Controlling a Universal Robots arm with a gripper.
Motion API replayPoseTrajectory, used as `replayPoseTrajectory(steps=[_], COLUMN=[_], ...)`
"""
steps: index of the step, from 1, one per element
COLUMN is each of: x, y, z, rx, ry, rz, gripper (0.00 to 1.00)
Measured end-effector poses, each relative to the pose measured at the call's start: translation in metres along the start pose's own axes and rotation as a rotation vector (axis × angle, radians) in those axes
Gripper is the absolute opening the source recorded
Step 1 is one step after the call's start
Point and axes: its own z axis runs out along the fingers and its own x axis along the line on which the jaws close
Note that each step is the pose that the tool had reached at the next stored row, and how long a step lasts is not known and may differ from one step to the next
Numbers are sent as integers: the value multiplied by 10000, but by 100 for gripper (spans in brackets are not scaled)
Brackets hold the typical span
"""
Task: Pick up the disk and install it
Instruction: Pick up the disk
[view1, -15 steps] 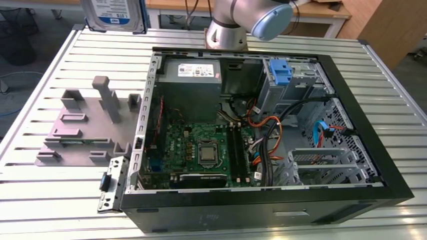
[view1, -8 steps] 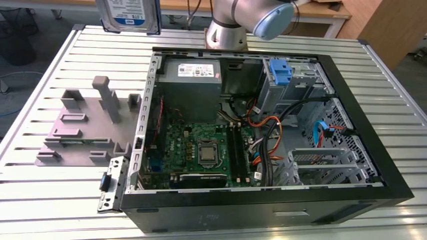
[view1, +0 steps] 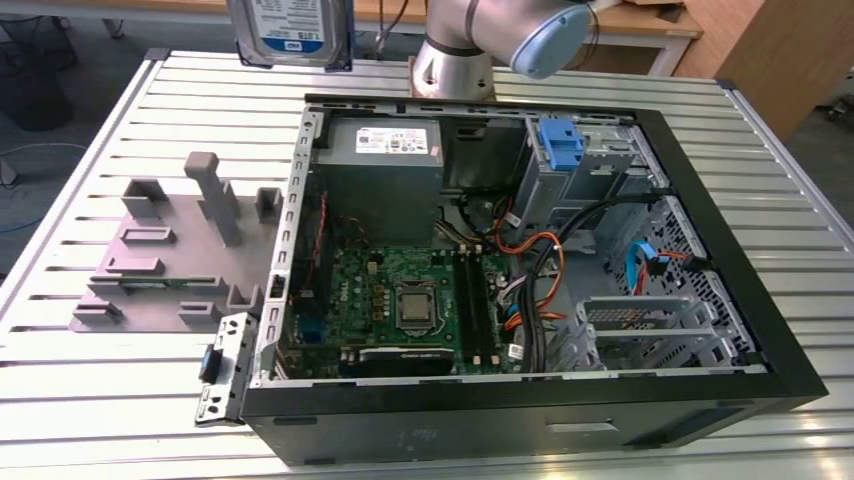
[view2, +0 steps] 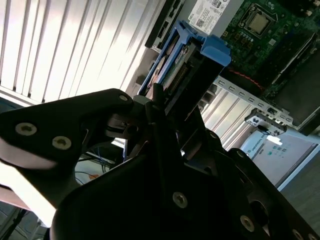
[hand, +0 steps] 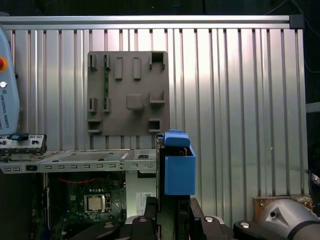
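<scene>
The gripper is closed on the disk, with one finger against each broad face. In the second wrist view the disk stands out past the gripper, its blue bracket outermost.

In the exterior view the disk hangs on edge, label showing. It is clear of the slatted table and lies to the exterior view's left of the arm. It is well apart from the open computer case and touches nothing but the fingers.

Pick-up appears complete; the carry toward the case is the step in hand. The grey holder sits beside the case.

Installation calls for:
- turning the disk square to a drive cage;
- keeping clear of the orange cables.
</scene>
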Motion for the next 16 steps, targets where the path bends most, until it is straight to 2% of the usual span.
replayPoseTrajectory(steps=[12, 16], x=[-18, -24], y=[-478, -655], z=[7, 12], rx=[-1, 0], ry=[1, 0], rz=[-1, 0], gripper=[35, 35])
